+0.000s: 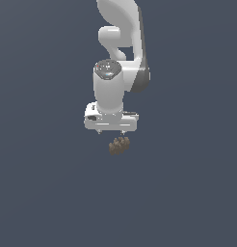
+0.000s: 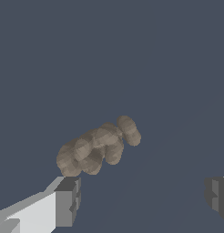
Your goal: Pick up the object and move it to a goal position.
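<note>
Our pincer (image 2: 141, 200) hangs wide open, the object (image 2: 98, 146) just beyond its fingertips, untouched.
We judge it light, stiff and lumpy; we would close across its narrow middle, pads settling between lobes.

A bare simulated test scene, not a furnished room: a flat, uniform slate-blue surface (image 1: 38, 193) fills both views edge to edge, with no walls or furniture. The white arm (image 1: 118, 62) and the lumpy brown object (image 1: 119, 145) are smoothly shaded computer renders. Whether the surface is a floor or a tabletop cannot be told from either view.
</note>
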Controlling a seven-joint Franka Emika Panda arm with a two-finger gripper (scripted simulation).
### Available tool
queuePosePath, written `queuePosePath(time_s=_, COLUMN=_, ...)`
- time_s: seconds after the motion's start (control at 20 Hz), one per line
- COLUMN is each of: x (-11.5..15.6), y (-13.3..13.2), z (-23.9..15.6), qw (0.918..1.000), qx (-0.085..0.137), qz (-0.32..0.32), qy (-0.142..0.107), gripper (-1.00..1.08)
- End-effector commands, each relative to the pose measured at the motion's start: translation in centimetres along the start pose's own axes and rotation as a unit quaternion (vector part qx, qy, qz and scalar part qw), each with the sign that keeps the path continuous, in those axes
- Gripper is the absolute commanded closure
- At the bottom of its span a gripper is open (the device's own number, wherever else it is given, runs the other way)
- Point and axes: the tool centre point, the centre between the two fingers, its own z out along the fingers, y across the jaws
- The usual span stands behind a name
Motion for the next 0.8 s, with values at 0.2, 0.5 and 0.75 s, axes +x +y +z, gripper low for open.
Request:
queuePosePath(time_s=0.2, x=0.3, y=0.2, z=-0.4, qw=1.0, qx=-0.004, qz=-0.002, qy=0.003, gripper=-0.92)
queuePosePath(time_s=0.5, x=1.1, y=0.8, z=-1.5, qw=0.9998, qx=-0.016, qz=-0.008, qy=0.013, gripper=-0.92)
queuePosePath(time_s=0.75, x=1.0, y=0.8, z=-1.4, qw=0.9998, qx=-0.016, qz=-0.005, qy=0.012, gripper=-0.92)
